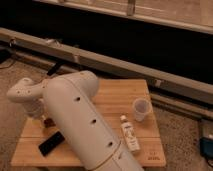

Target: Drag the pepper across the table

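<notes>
The pepper is a small dark reddish-brown lump on the left part of the light wooden table. My gripper hangs from the white wrist at the left and comes down right at the pepper, touching or almost touching it. My thick white arm crosses the middle of the view and hides much of the tabletop behind it.
A flat black slab lies near the table's front left. A translucent cup stands at the right, with a small white bottle lying in front of it. A metal rail and a dark wall run behind the table.
</notes>
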Motion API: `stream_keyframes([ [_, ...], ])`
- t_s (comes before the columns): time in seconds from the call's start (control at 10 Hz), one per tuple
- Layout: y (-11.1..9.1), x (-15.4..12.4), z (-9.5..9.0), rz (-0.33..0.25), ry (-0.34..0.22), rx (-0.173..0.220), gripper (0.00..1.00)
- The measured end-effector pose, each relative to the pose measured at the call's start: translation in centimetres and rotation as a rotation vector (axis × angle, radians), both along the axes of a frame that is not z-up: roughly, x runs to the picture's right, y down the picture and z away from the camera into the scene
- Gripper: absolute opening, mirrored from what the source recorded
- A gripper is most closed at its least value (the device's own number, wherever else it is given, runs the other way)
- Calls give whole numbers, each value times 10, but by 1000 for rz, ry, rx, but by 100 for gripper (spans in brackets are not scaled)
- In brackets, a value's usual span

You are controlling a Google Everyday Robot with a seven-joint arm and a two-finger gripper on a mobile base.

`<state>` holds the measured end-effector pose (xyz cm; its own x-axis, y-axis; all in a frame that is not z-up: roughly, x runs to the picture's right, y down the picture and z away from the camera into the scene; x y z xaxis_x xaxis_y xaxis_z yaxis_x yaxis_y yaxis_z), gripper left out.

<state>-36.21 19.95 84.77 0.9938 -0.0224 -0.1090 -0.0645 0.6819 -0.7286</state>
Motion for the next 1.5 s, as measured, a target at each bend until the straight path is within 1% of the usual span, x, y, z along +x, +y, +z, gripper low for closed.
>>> stream_keyframes([
  [0.2,0,0,1,-1,1,1,19],
  [0.3,0,1,1,-2,1,0,16],
  [0.7,-2,-3,1,-6,-17,-1,15],
  [1.2,-14,-35,-8,-21,-114,17,15],
  [1.5,-18,-53,-11,-25,-163,19,15],
])
